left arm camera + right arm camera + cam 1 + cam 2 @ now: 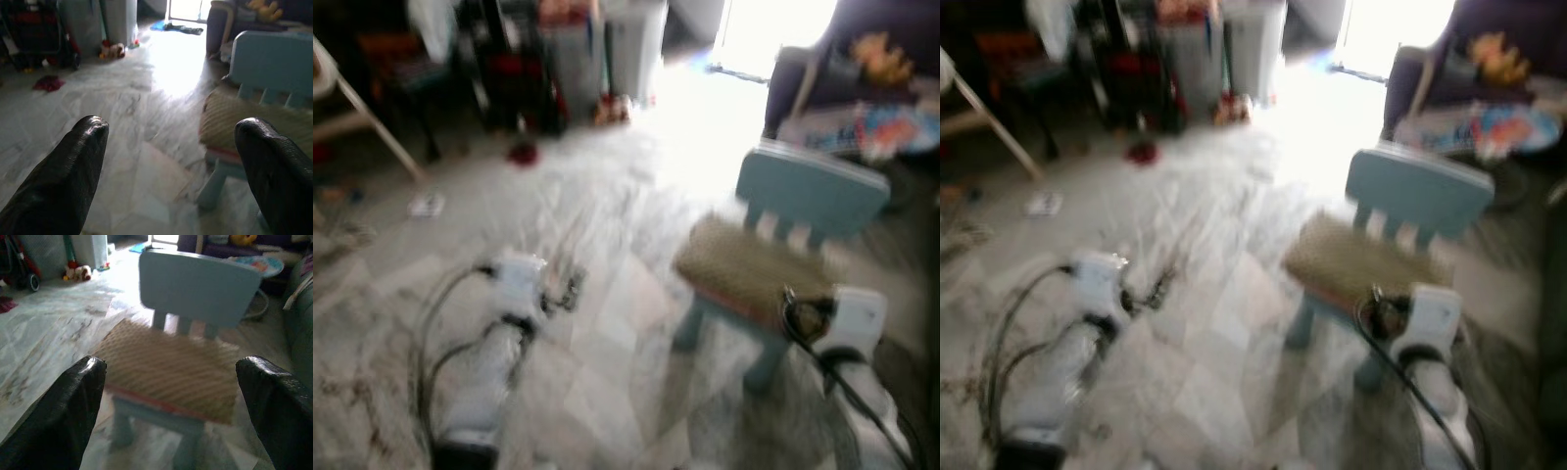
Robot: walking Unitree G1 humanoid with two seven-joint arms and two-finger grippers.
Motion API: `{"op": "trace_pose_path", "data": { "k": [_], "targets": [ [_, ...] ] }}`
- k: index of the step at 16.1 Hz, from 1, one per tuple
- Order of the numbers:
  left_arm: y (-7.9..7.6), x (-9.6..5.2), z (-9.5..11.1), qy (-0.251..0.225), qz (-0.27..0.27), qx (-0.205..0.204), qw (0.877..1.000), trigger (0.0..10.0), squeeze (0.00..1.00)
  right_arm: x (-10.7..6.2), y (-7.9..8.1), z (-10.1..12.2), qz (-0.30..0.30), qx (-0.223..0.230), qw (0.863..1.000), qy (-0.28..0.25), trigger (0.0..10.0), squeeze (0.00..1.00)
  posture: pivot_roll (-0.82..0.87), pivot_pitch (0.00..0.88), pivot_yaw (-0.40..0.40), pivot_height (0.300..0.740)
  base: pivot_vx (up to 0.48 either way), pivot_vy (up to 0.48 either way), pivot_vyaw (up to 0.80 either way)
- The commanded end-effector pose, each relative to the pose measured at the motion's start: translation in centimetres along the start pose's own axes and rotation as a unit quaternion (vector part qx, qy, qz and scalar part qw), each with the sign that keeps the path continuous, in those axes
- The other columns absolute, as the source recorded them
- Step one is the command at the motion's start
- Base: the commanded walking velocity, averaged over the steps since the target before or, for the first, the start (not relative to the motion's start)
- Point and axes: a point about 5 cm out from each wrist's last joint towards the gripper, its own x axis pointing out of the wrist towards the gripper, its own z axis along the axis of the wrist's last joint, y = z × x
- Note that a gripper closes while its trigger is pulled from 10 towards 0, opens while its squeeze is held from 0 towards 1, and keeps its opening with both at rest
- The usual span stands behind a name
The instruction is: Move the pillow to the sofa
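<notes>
On the marble floor [607, 245], a soft, light pillow [171, 367] rests on a chair [195, 284]; both grippers' jaws spread wide; best pinched at its edge.

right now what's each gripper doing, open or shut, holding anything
left gripper: open, holding nothing.
right gripper: open, empty, aimed at the tan woven pillow on the small pale blue chair.
</notes>
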Motion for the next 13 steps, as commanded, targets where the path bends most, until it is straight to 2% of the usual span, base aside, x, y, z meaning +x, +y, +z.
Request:
{"op": "trace_pose_path", "data": {
  "k": [1,10,13],
  "targets": [
    [1.34,-0.24,0.32,-0.003,0.022,0.004,1.000,10.0,0.00,0.13,0.56,0.40,0.007,0.007,1.000,-0.008,10.0,0.00,-0.08,0.000,0.021,0.740,0.000,0.000,0.00],
    [1.87,0.10,0.47,-0.001,0.037,-0.008,0.999,10.0,0.00,0.41,0.31,0.37,0.000,0.009,1.000,-0.006,10.0,0.00,-0.08,0.000,0.016,0.740,0.000,0.000,0.00],
    [1.97,0.07,0.43,0.001,0.040,-0.012,0.999,10.0,0.00,0.43,0.38,0.32,0.001,0.009,1.000,-0.005,10.0,0.00,-0.08,0.000,0.016,0.740,0.000,0.351,0.00]
  ]
}}
